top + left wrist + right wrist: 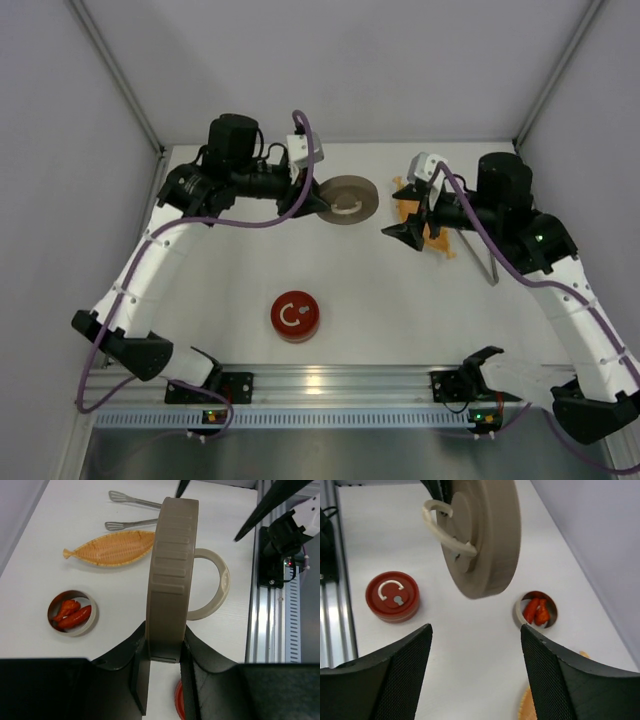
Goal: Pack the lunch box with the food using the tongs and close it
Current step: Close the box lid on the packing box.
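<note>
My left gripper is shut on the rim of a beige round lid, which it holds on edge above the table, its loop handle pointing sideways. The open lunch box, a small round tin, holds red food slices and stands below the lid. My right gripper is open and empty, facing the lid, with the lunch box beyond its right finger. The tongs lie to the right of the orange dish. From above, the left gripper holds the lid.
A red lidded tin stands near the front middle of the table, also seen from the right wrist. The orange leaf-shaped dish lies under the right gripper. The aluminium rail runs along the near edge.
</note>
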### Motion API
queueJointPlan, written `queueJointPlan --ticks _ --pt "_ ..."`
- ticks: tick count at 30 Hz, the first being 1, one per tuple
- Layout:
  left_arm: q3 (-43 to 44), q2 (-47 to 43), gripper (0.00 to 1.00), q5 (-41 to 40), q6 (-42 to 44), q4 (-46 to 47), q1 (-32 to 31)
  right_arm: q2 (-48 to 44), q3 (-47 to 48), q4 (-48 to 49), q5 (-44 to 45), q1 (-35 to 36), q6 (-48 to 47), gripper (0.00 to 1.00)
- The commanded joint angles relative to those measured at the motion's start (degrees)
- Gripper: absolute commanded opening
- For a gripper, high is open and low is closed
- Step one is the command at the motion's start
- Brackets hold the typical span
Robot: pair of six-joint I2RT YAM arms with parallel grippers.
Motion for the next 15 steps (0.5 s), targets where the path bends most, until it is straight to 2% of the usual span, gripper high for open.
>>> queueJointPlan --ticks 1,5,8,13,15 --pt "4.2 2.3 0.0 -2.9 -4.1 -2.7 1.2 -4.5 4.4 -1.5 1.5 -1.6 -8.3 0.69" --pt "5.2 5.3 0.0 -6.4 -7.1 -6.1 1.3 -2.8 10.8 -9.3 0.0 -1.1 -16.7 0.57" --pt "6.0 7.5 0.0 -5.6 -9.8 -8.3 1.4 -0.3 15.8 -13.4 1.5 2.8 -20.6 0.57" --pt "6.0 8.6 0.0 -3.7 -12.9 -8.5 1.4 0.7 15.2 -12.8 13.8 18.1 -29.2 0.54" --pt "6.2 8.7 0.0 -2.9 -13.6 -8.6 1.5 1.1 13.1 -12.3 17.4 21.1 -32.4 0.52"
